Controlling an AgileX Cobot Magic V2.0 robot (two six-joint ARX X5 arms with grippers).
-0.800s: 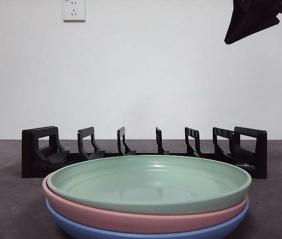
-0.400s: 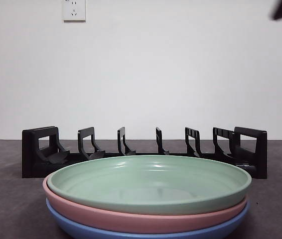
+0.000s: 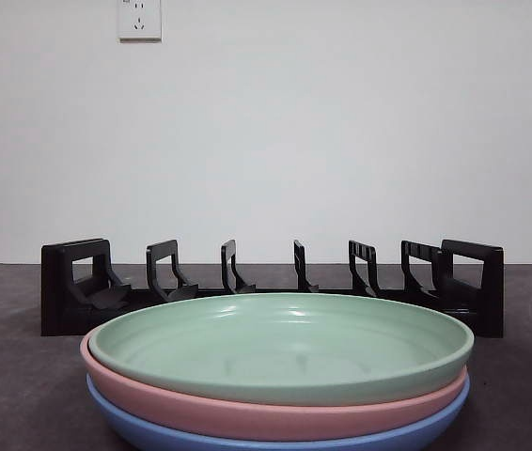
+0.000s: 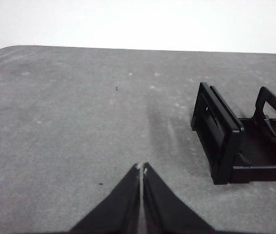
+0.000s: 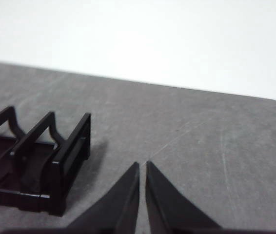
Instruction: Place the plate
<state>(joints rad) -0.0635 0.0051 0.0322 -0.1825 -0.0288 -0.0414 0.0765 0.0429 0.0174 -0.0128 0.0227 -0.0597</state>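
Grey matte table (image 3: 22,395), three stacked plates nearest, black rack behind, white wall beyond.

Green plate (image 3: 281,346) on top of a pink plate (image 3: 247,413), over a blue plate (image 3: 275,440) at the bottom; all round, shallow, smooth, lying flat just in front of the rack (image 3: 272,287). Rack of black plastic, long and low, upright dividers forming slots, none holding a plate. Behind the rack, plain wall with socket plates (image 3: 139,18) high up. Left gripper (image 4: 141,169) beside one rack end, jaws pressed together, holding nothing; right gripper (image 5: 142,165) beside the other end, likewise closed and empty-handed.
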